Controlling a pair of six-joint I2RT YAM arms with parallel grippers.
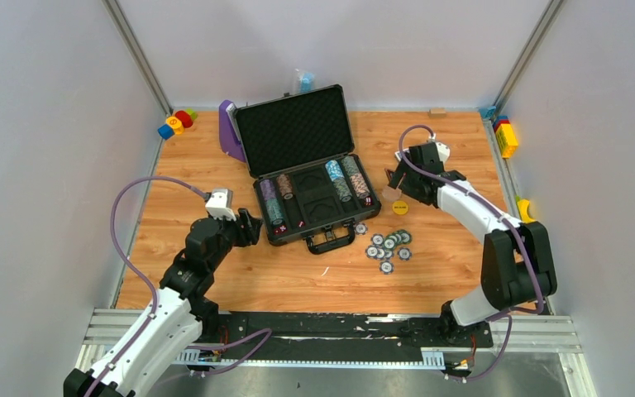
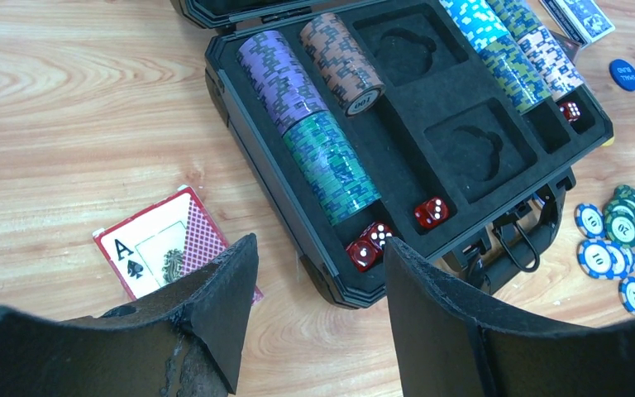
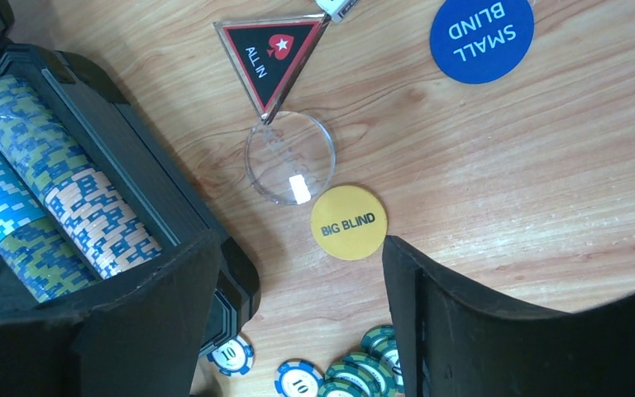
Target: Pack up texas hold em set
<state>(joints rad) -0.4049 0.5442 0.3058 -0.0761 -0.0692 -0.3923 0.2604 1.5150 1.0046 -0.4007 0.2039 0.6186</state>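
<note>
The briefcase (image 1: 293, 132) lies open at the middle of the surface (image 1: 298, 281), its foam slots (image 2: 471, 149) exposed to take the loose chips (image 1: 389, 246) beside it, while the left tool (image 2: 318, 248) and right tool (image 3: 298, 248) hang apart and empty, seemingly poised to pick.

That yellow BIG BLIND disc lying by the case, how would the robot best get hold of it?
Probably by its rim, from straight above. The BIG BLIND button lies flat on the table, thin, so only its edge offers grip. The clear disc sits close on one side; let the right gripper straddle it across the bare-wood sides.
</note>
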